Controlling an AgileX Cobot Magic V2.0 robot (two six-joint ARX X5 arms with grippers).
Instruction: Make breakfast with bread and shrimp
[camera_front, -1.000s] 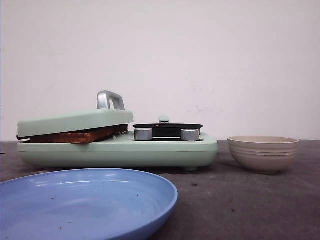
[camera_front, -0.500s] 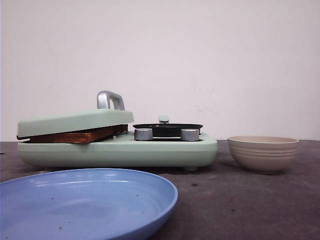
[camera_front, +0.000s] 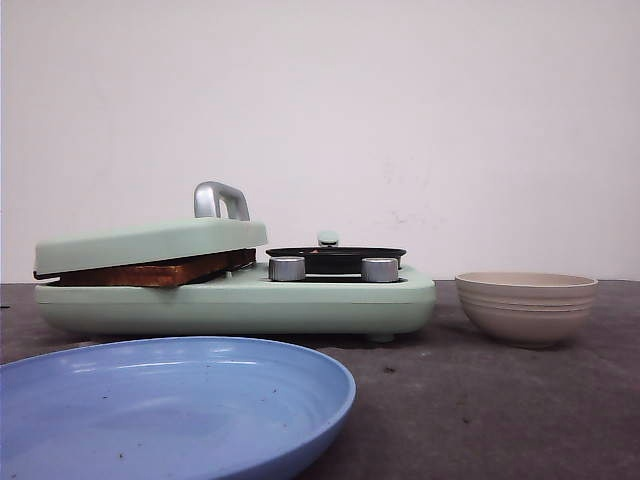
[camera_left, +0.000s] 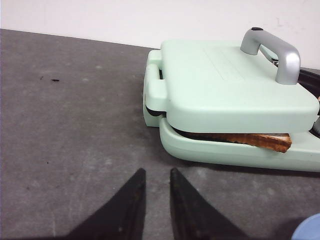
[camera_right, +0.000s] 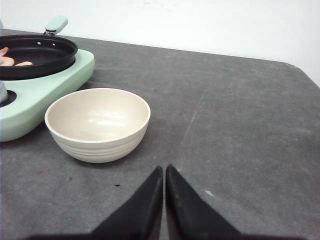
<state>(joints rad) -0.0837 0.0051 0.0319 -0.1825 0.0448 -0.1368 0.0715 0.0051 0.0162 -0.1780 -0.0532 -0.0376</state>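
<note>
Both claws hung empty over the surface: left claw (camera_left: 156, 182) slightly parted, right claw (camera_right: 164, 180) closed. Bread (camera_left: 260, 140) toasted under the press lid (camera_left: 225, 85); shrimp (camera_right: 10, 60), seemingly, cooked in the pan (camera_right: 40, 55).

Toasted brown-crusted bread (camera_left: 262, 140) lies flat, clamped under mint-green press lid (camera_left: 225, 85); small orange-pink shrimp pieces (camera_right: 11, 60) sit in black pan (camera_right: 45, 52).

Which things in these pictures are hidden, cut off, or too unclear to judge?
- Bread: only its edge shows under the press lid in the left wrist and front views; slice count unknown.
- Shrimp: the right wrist view's edge cuts them off in the black pan; in the front view the pan's rim hides them.
- Blue plate: cut off by the front view's edge.
</note>
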